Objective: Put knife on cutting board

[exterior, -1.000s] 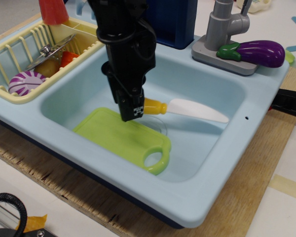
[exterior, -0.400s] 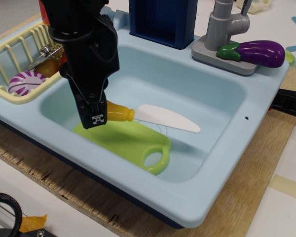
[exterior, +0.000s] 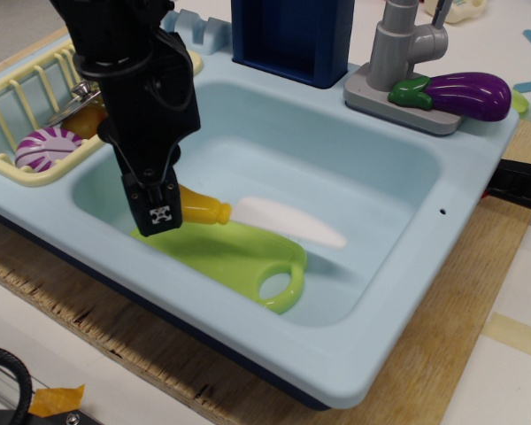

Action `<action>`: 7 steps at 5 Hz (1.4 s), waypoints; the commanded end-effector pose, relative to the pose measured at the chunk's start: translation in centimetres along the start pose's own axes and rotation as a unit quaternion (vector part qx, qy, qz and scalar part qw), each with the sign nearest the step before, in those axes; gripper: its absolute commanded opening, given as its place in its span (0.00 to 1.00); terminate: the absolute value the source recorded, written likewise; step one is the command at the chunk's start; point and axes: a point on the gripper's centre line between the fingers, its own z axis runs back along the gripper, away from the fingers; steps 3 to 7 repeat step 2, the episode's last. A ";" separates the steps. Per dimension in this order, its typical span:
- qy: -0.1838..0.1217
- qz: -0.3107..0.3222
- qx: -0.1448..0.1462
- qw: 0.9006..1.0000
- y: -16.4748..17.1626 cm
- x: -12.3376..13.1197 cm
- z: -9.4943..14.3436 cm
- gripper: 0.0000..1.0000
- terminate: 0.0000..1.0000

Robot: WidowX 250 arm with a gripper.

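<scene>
Since the earlier frames, I am seeing the black end effector (exterior: 159, 212) and the knife (exterior: 261, 219) sitting further toward the left of the sink, with the blade now reaching over the cutting board (exterior: 226, 252) instead of lying off to its right. I am watching through a single camera looking down at a pale blue toy sink (exterior: 398, 266) that is resting on a wooden surface (exterior: 442, 354).

The end effector is pinching the knife by its yellow-orange handle, with its fingers closed narrowly around the handle's left end. The white blade is pointing to the right and slightly downward in the picture, and its tip is extending past the right edge of the board. I cannot tell whether the knife is touching the board or hovering just above it.

The lime-green cutting board is lying flat on the floor of the basin, with its loop handle at the corner nearest the camera.

To the left, a cream dish rack (exterior: 18, 97) is holding a purple-and-white striped item (exterior: 49, 146). At the back right, a grey faucet (exterior: 403, 40) is standing on its base, and a purple toy eggplant (exterior: 465, 93) is lying against it.
</scene>
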 end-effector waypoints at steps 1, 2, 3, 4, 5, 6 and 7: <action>-0.005 0.002 0.006 1.000 0.3 -0.1 0.4 1.00 0.00; -0.005 0.002 0.006 1.000 0.3 -0.1 0.4 1.00 1.00; -0.005 0.002 0.006 1.000 0.3 -0.1 0.4 1.00 1.00; -0.005 0.002 0.006 1.000 0.3 -0.1 0.4 1.00 1.00; -0.005 0.002 0.006 1.000 0.3 -0.1 0.4 1.00 1.00; -0.005 0.002 0.006 1.000 0.3 -0.1 0.4 1.00 1.00; -0.005 0.002 0.006 1.000 0.3 -0.1 0.4 1.00 1.00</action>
